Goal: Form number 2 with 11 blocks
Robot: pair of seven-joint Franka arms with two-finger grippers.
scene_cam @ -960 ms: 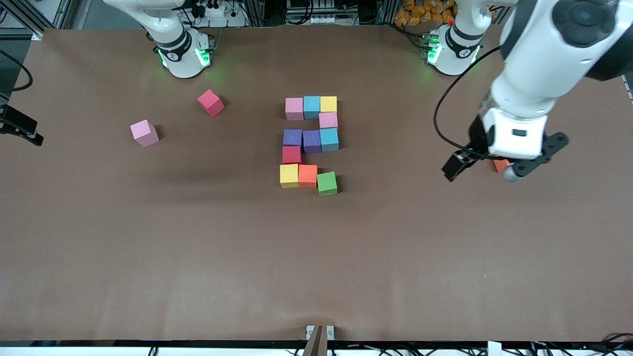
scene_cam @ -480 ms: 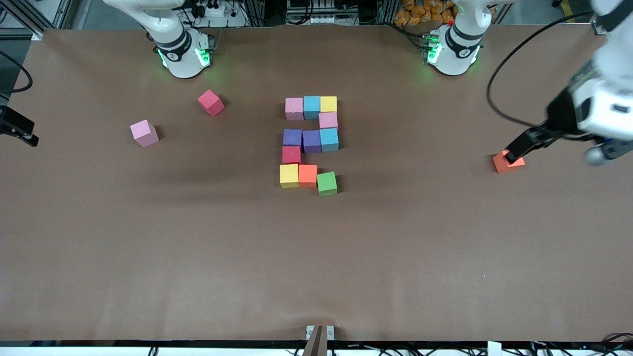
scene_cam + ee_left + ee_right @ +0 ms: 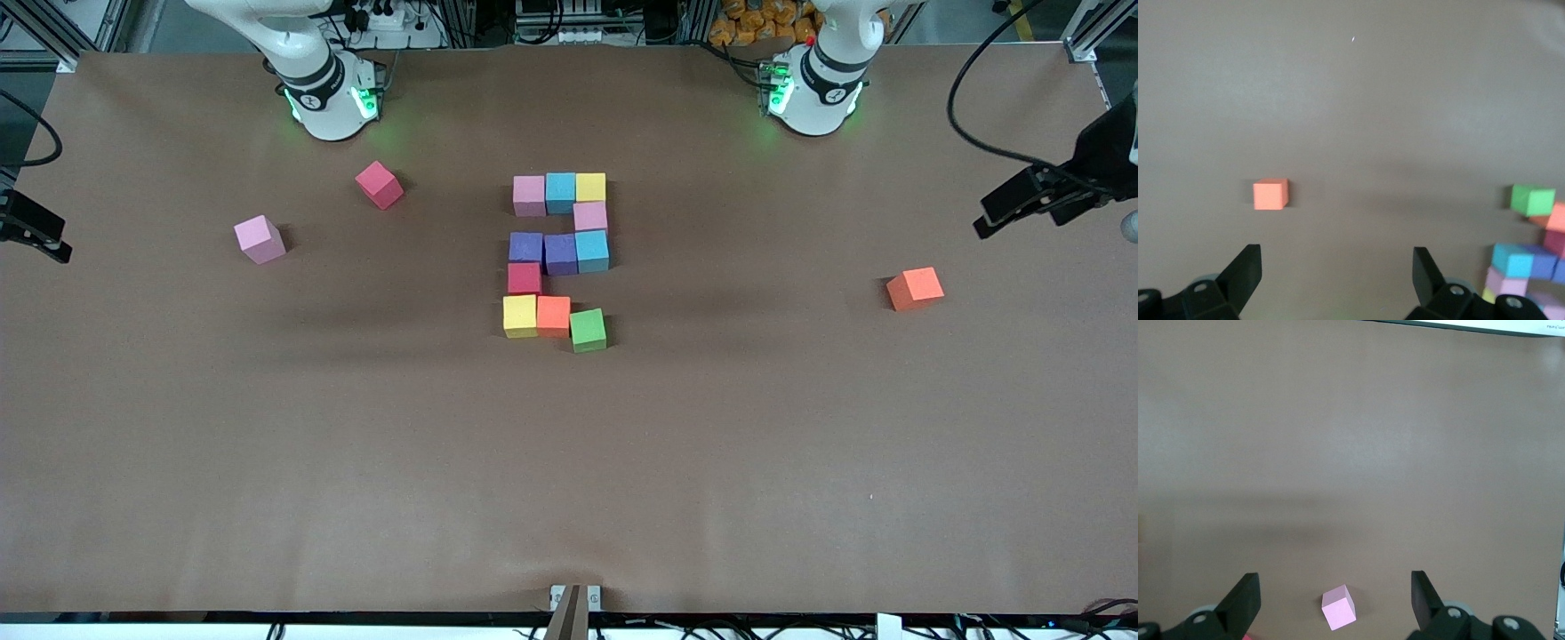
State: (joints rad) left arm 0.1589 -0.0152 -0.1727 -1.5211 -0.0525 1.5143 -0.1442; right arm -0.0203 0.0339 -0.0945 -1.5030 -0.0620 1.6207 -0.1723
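The number 2 [image 3: 560,253] stands mid-table, built of pink, blue, yellow, purple, red, orange and green blocks. Its green block [image 3: 588,330] sits slightly askew at the row nearest the camera. Three loose blocks lie apart: an orange one [image 3: 915,288] toward the left arm's end, a red one [image 3: 380,185] and a pink one [image 3: 260,239] toward the right arm's end. My left gripper [image 3: 1058,220] hangs open and empty at the table's edge; its wrist view shows the orange block [image 3: 1270,194]. My right gripper [image 3: 1335,581] waits open and empty, above the pink block [image 3: 1338,608].
Both arm bases [image 3: 327,98] [image 3: 813,89] stand along the table's back edge. A black cable [image 3: 965,116] loops down to the left hand. A small metal bracket [image 3: 573,597] sits at the front edge.
My left gripper has swung up and away from above the orange block toward the left arm's end of the table, uncovering the block. The right arm and all blocks stayed put.
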